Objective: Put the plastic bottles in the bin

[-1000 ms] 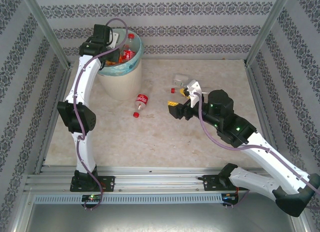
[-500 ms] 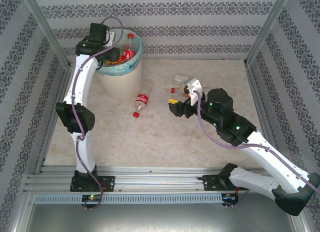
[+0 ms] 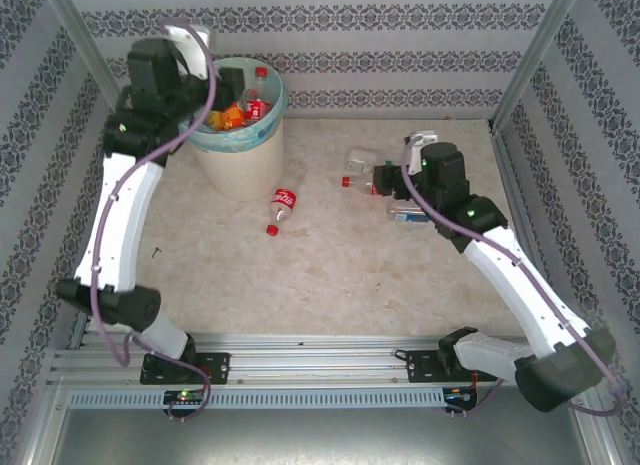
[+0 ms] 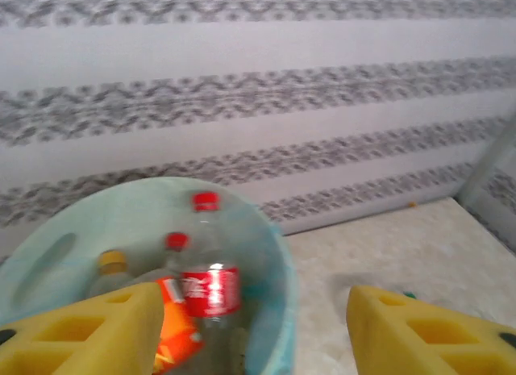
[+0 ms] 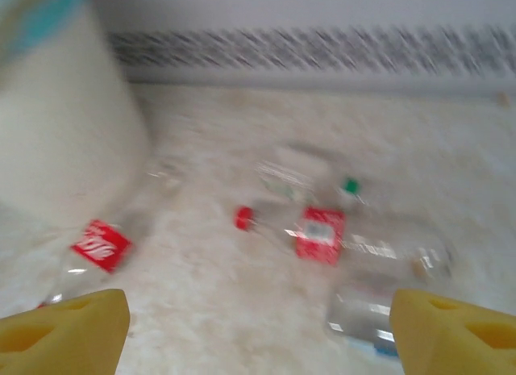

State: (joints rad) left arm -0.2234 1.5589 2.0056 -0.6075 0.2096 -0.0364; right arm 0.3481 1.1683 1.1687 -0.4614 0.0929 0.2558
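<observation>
The bin, cream with a teal liner, stands at the back left and holds several plastic bottles, one upright with a red label. My left gripper hovers over the bin's near rim, open, with nothing between its yellow fingers. A red-labelled bottle lies on the table beside the bin. My right gripper is open and empty above a cluster of bottles: a red-capped one, a green-capped one and a blue-labelled one.
Patterned walls and metal posts close in the marble table on three sides. The bin's wall rises at the left in the right wrist view. A metal rail runs along the near edge.
My left gripper has opened and its arm has lifted up and back to the left of the bin. My right arm has swung right and back over the bottle cluster, jaws wider.
</observation>
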